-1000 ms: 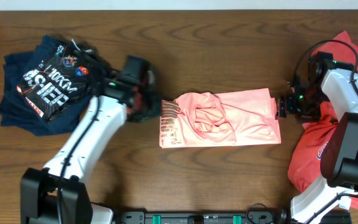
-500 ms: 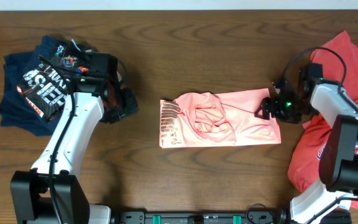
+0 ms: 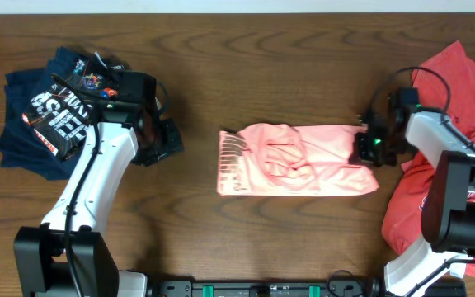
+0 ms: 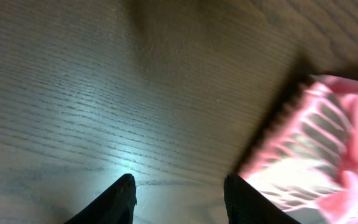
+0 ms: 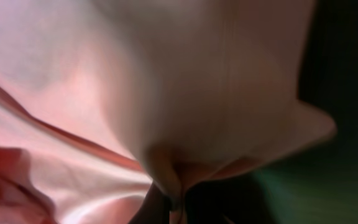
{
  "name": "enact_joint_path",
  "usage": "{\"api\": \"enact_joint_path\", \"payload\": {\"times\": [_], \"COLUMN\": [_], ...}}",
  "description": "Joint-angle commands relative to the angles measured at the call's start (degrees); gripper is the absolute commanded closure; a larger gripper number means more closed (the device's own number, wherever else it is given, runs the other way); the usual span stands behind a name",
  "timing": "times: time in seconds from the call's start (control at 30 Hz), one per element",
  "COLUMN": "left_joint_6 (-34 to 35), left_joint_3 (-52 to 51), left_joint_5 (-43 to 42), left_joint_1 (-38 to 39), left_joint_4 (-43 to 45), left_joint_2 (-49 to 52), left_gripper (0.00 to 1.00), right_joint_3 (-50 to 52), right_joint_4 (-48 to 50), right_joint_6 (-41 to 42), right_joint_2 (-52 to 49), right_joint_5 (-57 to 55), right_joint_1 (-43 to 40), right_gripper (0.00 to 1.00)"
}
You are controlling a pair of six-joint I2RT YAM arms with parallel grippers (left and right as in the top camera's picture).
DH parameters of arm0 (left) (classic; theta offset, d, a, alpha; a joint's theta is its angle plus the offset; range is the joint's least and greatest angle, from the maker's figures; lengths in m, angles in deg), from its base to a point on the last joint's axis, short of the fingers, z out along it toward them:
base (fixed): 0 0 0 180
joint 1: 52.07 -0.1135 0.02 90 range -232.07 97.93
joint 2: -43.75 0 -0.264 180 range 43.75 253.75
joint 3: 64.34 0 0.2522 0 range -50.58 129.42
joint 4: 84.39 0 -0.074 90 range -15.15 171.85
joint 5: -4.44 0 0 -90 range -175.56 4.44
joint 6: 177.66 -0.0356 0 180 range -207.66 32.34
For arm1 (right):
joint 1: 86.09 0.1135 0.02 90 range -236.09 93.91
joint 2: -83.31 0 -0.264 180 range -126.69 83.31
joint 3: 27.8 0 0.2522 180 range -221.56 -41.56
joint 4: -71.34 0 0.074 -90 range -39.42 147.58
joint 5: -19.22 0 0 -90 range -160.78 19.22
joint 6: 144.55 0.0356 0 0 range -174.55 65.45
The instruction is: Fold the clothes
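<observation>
The salmon-pink T-shirt lies in the middle of the table as a long folded band, dark lettering at its left end. My right gripper is shut on the shirt's right edge; in the right wrist view pink cloth bunches into the pinched fingers. My left gripper hovers over bare wood left of the shirt, open and empty. The left wrist view shows its two dark fingertips above the table, with the shirt's lettered end to the right.
A heap of navy garments with white print lies at the left, under the left arm. A darker coral-red shirt is piled at the right edge beneath the right arm.
My right gripper moved onto the shirt's right edge and shut on it; the shirt shifted slightly right and creased at its right end. My left arm pulled back left from the shirt, then held still.
</observation>
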Motion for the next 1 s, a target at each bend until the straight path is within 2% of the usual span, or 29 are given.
{"api": "enact_joint_path", "payload": {"times": [0.0, 0.17, 0.33, 0.53, 0.73, 0.97], "left_joint_6": [-1.5, -1.5, -1.5, -1.5, -1.5, -1.5], "left_joint_3": [0.3, 0.3, 0.3, 0.3, 0.3, 0.3], "left_joint_5": [0.8, 0.8, 0.8, 0.8, 0.8, 0.8], "left_joint_1": [0.0, 0.0, 0.0, 0.0, 0.0, 0.0], "left_joint_4": [-0.6, -0.6, -0.7, -0.8, -0.8, -1.3], "left_joint_2": [0.2, 0.2, 0.2, 0.2, 0.2, 0.2], "left_gripper": [0.53, 0.52, 0.52, 0.52, 0.51, 0.51], "right_joint_3": [-7.7, -17.1, -21.0, -21.0, -20.8, -20.6], "right_joint_4": [-3.3, -13.4, -18.8, -17.8, -12.6, -10.6], "right_joint_6": [2.5, 2.0, 2.9, 8.5, 11.8, 14.9], "right_joint_2": [0.7, 2.0, 2.0, 2.0, 2.0, -0.1], "right_joint_5": [-6.2, -5.5, -1.3, 2.1, 0.9, -4.8], "right_joint_1": [-3.8, -2.3, 5.3, 19.2, 32.6, 40.8], "right_gripper": [0.99, 0.99, 0.99, 0.99, 0.99, 0.99]}}
